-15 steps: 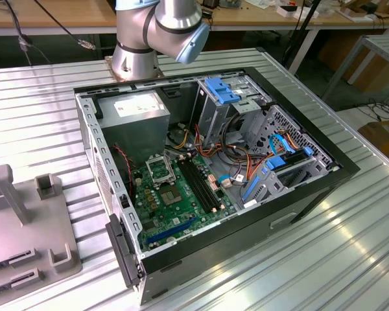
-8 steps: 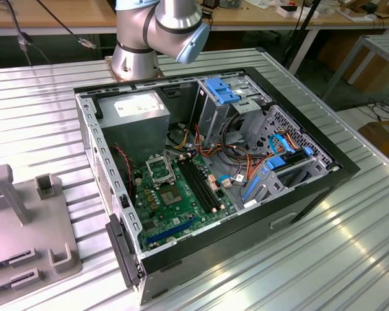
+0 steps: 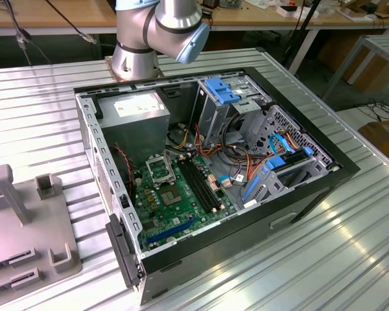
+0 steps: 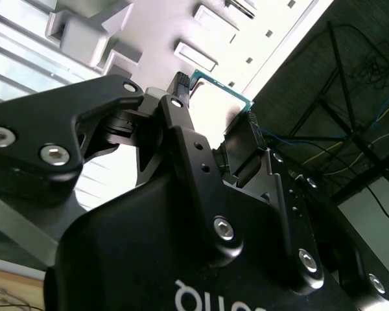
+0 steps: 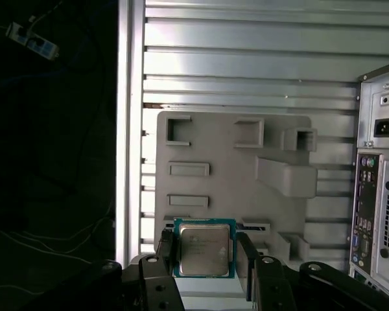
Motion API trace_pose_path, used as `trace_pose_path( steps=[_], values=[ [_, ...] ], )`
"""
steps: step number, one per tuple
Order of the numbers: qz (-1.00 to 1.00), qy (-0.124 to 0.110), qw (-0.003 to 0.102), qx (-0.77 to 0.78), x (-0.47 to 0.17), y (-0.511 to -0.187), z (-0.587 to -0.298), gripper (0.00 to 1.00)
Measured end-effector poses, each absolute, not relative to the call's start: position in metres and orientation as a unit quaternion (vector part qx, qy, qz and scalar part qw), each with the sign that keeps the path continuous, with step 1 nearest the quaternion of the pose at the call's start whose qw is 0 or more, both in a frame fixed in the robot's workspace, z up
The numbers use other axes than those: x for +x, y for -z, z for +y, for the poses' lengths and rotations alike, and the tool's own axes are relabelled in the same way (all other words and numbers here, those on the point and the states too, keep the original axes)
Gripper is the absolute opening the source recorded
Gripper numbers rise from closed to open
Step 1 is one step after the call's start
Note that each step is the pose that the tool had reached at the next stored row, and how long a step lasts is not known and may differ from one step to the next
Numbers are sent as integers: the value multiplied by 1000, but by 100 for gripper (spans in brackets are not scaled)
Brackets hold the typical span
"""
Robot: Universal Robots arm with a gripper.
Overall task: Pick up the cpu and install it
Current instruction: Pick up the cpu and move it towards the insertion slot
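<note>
The cpu (image 5: 204,250) is a small square chip with a pale silver-grey top and a teal-green rim. My gripper (image 5: 205,256) is shut on it, one black finger (image 5: 166,254) on each side. In the first wrist view it hangs well above the grey holder plate (image 5: 233,175) on the ribbed metal table. In the second wrist view the cpu's (image 4: 222,91) green edge shows between the fingertips of the gripper (image 4: 217,103). The silver-framed socket (image 3: 161,170) sits on the green motherboard (image 3: 188,201) inside the open computer case (image 3: 311,188).
The grey holder plate (image 3: 26,233) with raised blocks lies at the exterior view's left. The arm's base (image 3: 136,58) stands behind the case. Cables, a drive cage (image 3: 223,97) and a power supply (image 3: 139,113) crowd the case. The case's rear panel (image 5: 379,168) shows beside the plate.
</note>
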State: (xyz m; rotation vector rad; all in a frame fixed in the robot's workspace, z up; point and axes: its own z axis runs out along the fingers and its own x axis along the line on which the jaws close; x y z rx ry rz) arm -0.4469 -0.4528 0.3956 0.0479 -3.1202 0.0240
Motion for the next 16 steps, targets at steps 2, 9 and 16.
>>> trace_pose_path(
  steps=[2,9,16],
  values=[
    [-1000,-8,11,15,-447,-399,-453,47],
    [-1000,-8,11,15,-447,-400,-453,47],
    [-1000,-8,11,15,-426,-400,-453,47]
  ],
)
